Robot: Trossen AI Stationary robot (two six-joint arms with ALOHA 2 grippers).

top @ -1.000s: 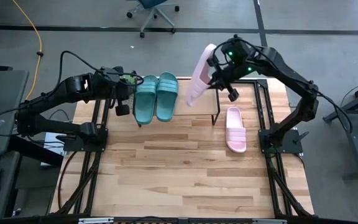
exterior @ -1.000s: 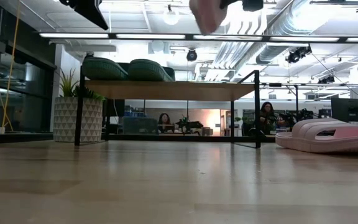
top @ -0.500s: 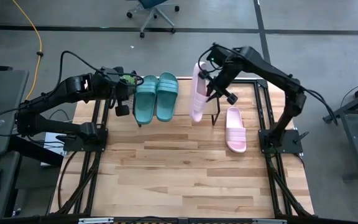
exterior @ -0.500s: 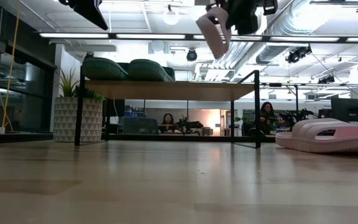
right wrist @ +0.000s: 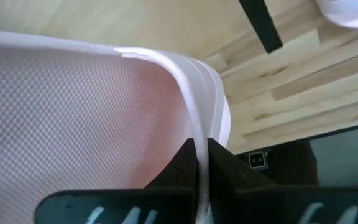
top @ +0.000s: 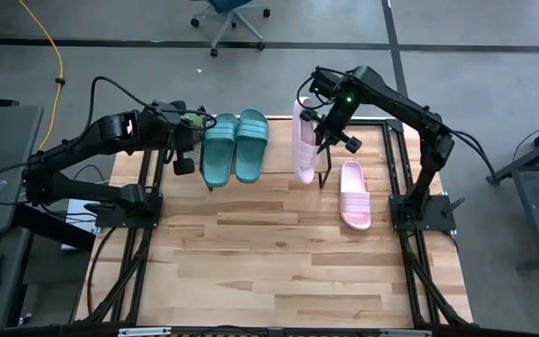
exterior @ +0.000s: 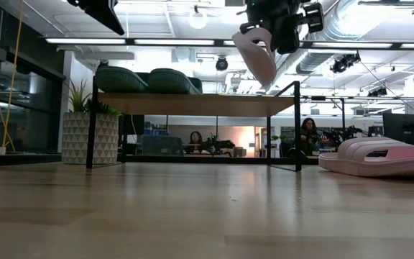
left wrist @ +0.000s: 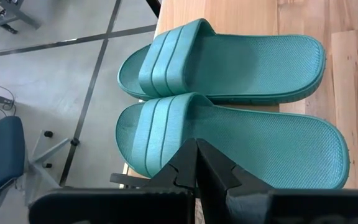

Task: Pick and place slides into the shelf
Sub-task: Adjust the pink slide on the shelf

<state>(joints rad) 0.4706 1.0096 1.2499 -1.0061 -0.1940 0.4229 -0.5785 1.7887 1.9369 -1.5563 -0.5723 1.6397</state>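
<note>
Swung down from its tilt, the pink slide (top: 302,140) hangs over the shelf (top: 279,173), my right gripper (top: 323,120) clamped on its thin, light, bendy edge.

Teal slides (top: 236,146), pale pink slides (top: 354,195)

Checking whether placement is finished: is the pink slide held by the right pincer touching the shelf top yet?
Apart. In the low view the pink slide hangs tilted from the right pincer, with open background showing between its lowest edge and the shelf plank.
</note>
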